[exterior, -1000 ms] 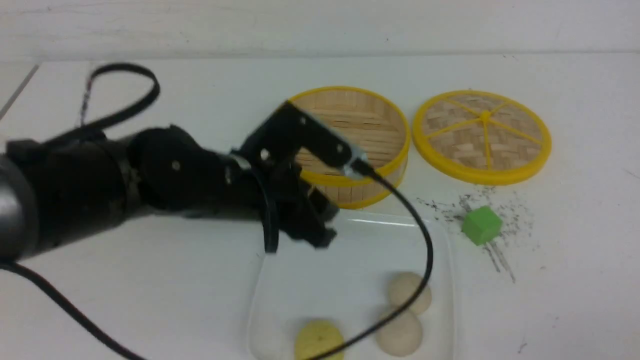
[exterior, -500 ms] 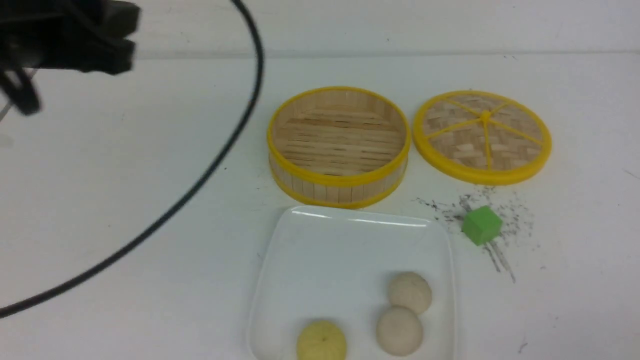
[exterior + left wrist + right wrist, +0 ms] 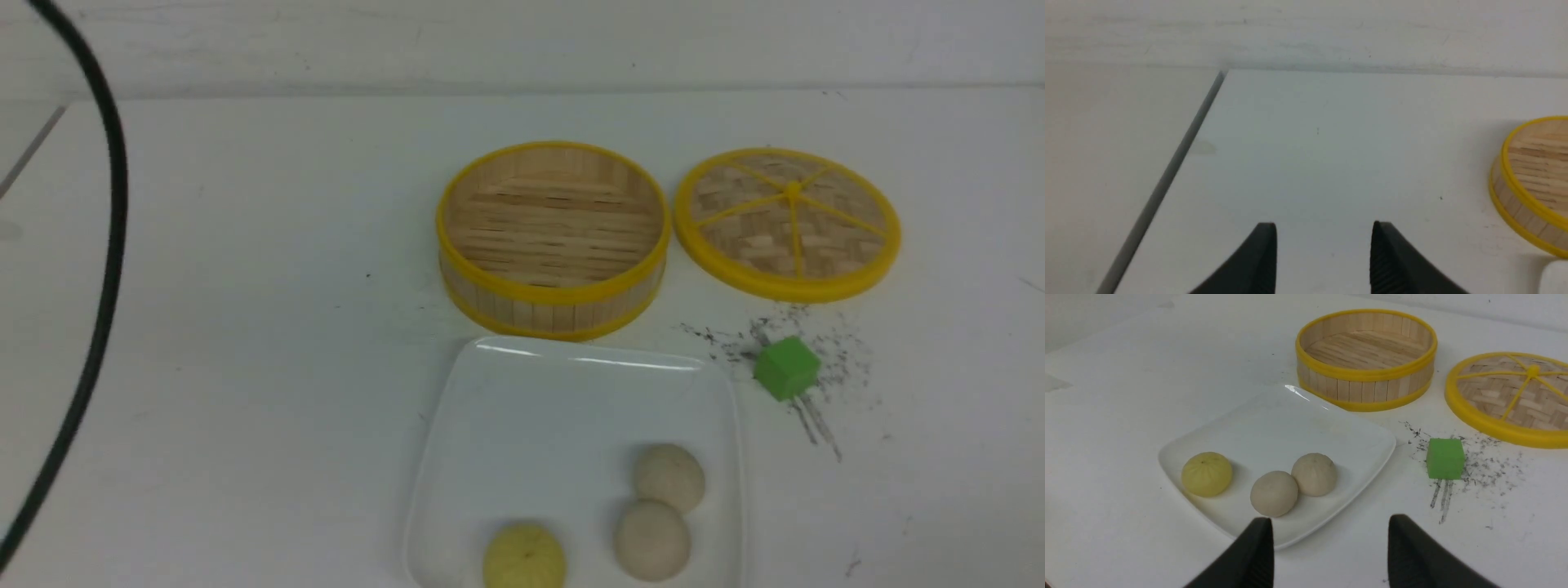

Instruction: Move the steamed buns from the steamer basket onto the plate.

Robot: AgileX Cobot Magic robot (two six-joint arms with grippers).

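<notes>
Your right pincer (image 3: 1331,524) hangs with its jaws apart and nothing between them. Your left pincer (image 3: 1324,228) is likewise spread wide and empty over bare counter (image 3: 1306,163). All three steamed buns (image 3: 1274,493) sit on the plate (image 3: 1274,424), just ahead of the right pincer. The two cream ones touch each other and lie nearest its tips, and the yellow-green bun (image 3: 1207,473) sits a little apart from them. The steamer basket (image 3: 1367,359) lies beyond the plate from that pincer, and its slatted floor shows bare. From the left pincer it lies off to one side, well apart. The task looks done. If you must reseat a bun, expect it to be light, soft and smooth. Take it across its widest middle and close gently, or it may dent or roll out.
</notes>
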